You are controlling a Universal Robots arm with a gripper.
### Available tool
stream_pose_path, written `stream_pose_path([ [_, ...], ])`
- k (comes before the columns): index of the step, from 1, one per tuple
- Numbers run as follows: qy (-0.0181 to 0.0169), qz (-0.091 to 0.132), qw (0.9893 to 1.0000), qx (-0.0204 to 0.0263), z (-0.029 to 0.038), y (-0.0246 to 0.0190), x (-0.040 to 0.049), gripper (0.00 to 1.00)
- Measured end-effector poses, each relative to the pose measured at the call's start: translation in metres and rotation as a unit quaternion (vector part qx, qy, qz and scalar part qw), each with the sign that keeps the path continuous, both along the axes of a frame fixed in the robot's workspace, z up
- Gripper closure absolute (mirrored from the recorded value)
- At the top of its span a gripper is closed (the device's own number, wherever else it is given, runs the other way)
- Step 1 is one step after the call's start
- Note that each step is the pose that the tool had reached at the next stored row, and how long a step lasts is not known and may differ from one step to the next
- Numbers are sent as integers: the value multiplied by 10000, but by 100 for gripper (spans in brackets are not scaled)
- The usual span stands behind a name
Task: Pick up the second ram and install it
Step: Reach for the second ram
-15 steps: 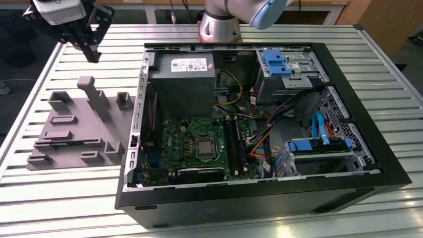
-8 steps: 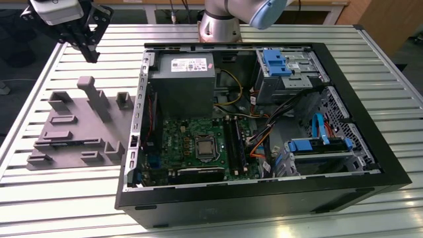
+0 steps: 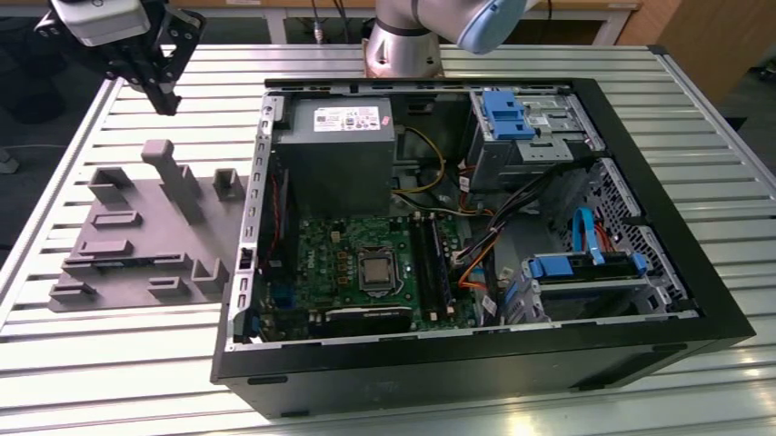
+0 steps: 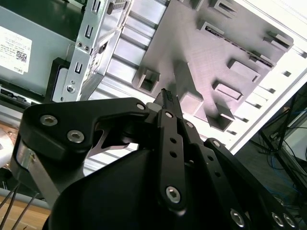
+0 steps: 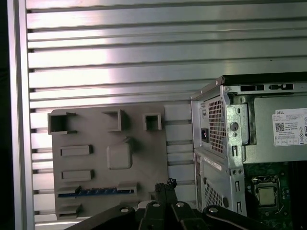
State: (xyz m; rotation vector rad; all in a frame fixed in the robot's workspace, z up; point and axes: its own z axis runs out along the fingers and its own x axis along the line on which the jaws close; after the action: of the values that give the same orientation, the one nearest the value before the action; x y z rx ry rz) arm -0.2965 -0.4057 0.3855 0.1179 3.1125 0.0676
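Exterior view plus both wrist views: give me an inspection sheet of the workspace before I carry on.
Surface: slatted metal table.
Job's things: second ram sits in the grey fixture tray, not yet picked; open computer case beside the tray.
Clutter: nothing seen.
Grippers: gripper shut, empty, raised near the tray.
Cables: wire bundle inside the case.
Surroundings: wooden furniture behind the table.

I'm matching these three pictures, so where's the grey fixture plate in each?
Exterior view: grey fixture plate on the table, at the exterior view's left of the computer case.
Second wrist view: grey fixture plate beyond the gripper.
First wrist view: grey fixture plate beside the computer case.
Shared landmark: the power supply's white label.
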Motion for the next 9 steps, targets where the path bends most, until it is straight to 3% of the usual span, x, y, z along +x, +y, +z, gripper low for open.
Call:
stream_pose_path([
  [9, 0, 0, 10000, 0, -1, 0, -58, 87],
])
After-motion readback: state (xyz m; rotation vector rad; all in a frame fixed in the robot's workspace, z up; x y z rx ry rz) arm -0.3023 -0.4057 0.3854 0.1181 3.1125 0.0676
